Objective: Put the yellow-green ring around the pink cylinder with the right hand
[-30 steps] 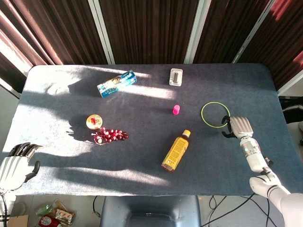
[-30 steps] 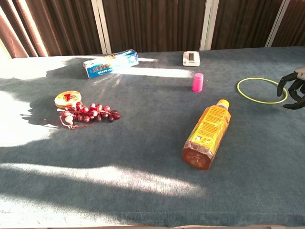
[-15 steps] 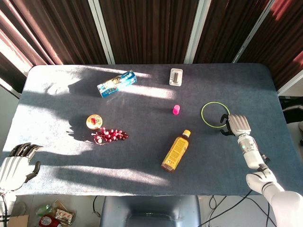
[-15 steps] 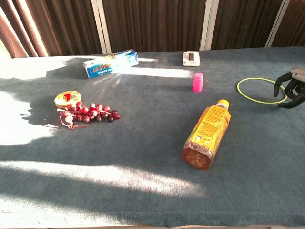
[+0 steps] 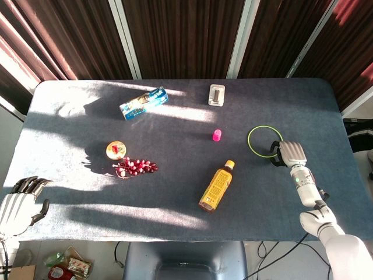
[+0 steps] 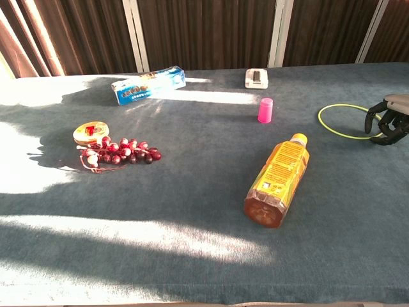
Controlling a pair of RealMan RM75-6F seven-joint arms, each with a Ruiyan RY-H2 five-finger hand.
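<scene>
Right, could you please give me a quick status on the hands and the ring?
Right hand at the yellow-green ring, not gripping yet. Left hand idle above the table's near left corner. Ring flat, apart from pink cylinder; path between unobstructed.

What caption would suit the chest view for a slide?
Right hand reaching the near edge of the ring lying flat on the table, with the pink cylinder standing apart to its left.

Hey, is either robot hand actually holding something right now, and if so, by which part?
Nothing is clearly held. The right hand has curled fingers at the yellow-green ring's near edge; a grip cannot be told. The left hand holds nothing.
</scene>
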